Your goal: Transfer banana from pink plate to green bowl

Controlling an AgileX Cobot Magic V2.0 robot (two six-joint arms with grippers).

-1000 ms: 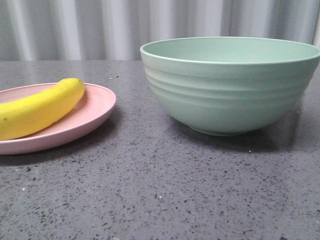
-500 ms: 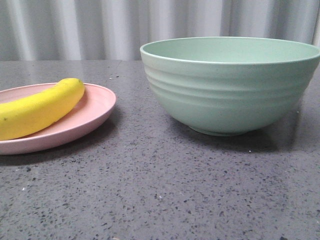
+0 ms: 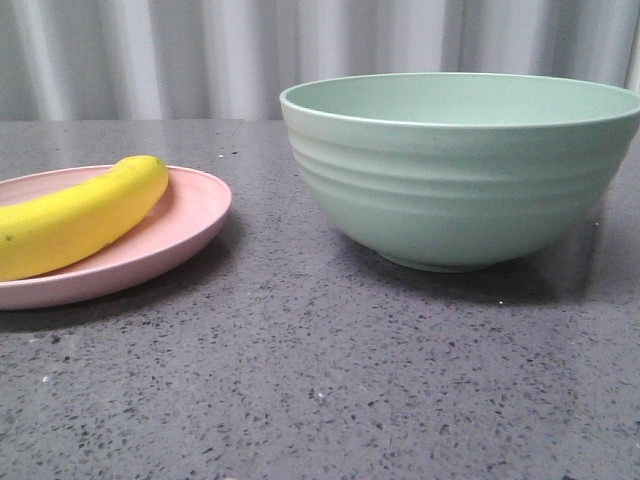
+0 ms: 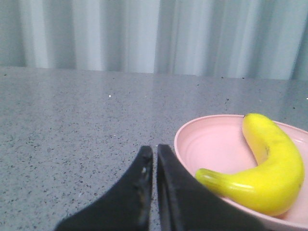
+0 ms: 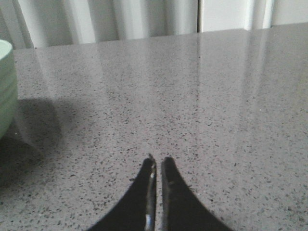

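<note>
Lying on pink plate [image 4: 211,144], banana [image 4: 269,168] sits beside closed, empty L gripper [image 4: 154,153].

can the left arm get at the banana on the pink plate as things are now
Probably yes. The banana lies exposed on the pink plate, nothing over it. The left tool is beside the plate, but shut, so it must open first.

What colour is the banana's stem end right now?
Greenish-yellow; the rest of the banana is bright yellow. It shows best in the left wrist view.
</note>
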